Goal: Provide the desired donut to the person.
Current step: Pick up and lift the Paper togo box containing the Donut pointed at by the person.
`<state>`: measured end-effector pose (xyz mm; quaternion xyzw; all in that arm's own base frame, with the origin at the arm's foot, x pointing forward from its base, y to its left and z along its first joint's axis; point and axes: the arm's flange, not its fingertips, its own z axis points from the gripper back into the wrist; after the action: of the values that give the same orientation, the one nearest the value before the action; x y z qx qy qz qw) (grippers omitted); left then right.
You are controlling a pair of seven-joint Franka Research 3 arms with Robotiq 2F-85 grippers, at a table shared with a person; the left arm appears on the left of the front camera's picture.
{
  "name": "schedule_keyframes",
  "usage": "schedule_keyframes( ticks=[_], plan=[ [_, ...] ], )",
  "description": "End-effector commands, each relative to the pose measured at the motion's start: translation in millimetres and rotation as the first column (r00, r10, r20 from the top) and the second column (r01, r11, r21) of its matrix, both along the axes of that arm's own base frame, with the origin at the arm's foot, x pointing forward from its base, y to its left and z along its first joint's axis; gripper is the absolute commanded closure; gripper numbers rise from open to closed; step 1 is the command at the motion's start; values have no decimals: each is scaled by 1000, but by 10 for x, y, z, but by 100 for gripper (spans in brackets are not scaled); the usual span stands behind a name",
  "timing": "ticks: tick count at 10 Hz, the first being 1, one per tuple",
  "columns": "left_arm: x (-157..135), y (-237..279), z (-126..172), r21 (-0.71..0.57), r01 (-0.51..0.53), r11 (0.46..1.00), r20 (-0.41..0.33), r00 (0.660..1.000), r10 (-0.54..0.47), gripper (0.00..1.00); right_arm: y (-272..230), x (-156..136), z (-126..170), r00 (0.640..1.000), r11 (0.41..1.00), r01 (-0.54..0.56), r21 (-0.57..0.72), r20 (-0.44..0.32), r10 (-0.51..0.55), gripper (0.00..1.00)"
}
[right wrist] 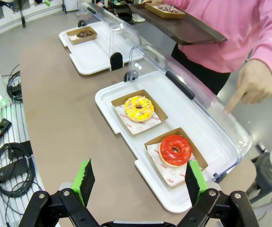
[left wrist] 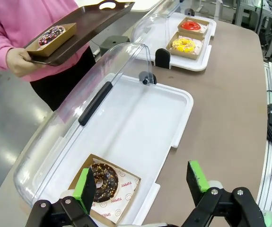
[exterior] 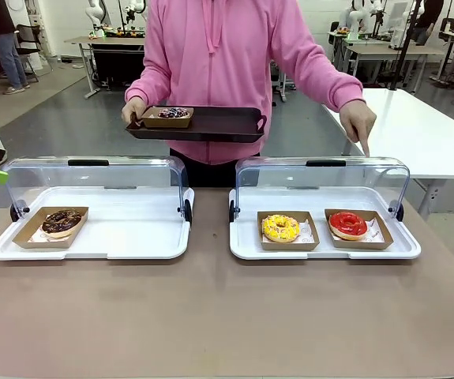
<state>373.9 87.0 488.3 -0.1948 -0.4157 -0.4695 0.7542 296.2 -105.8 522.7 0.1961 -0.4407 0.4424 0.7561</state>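
Across the bench [exterior: 227,316] the person's hand [right wrist: 251,85] pointed; the right claw [right wrist: 139,170], spread empty, needed to pinch the red donut [right wrist: 175,150] by its cardboard tray [right wrist: 151,142] just ahead.

On table [exterior: 211,316]: left case [exterior: 132,229] with lone donut [exterior: 61,222] at its left end — right case [exterior: 246,229] with inner donut [exterior: 281,228] left of outer donut [exterior: 348,224]. Person [exterior: 219,47] behind, holding serving tray [exterior: 219,125]; pointing hand [exterior: 358,120] above right case's lid.
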Motion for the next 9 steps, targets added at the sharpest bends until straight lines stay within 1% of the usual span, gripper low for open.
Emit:
schedule_keyframes(
  ticks=[1,9],
  plan=[
    [-5,43,-5,-3,-19,1000,-3,1000,19,0,5,31,-18,1000,1000,-14,27,18,13,0],
    [-5,43,-5,-3,-19,1000,-3,1000,19,0,5,31,-18,1000,1000,-14,27,18,13,0]
  ],
)
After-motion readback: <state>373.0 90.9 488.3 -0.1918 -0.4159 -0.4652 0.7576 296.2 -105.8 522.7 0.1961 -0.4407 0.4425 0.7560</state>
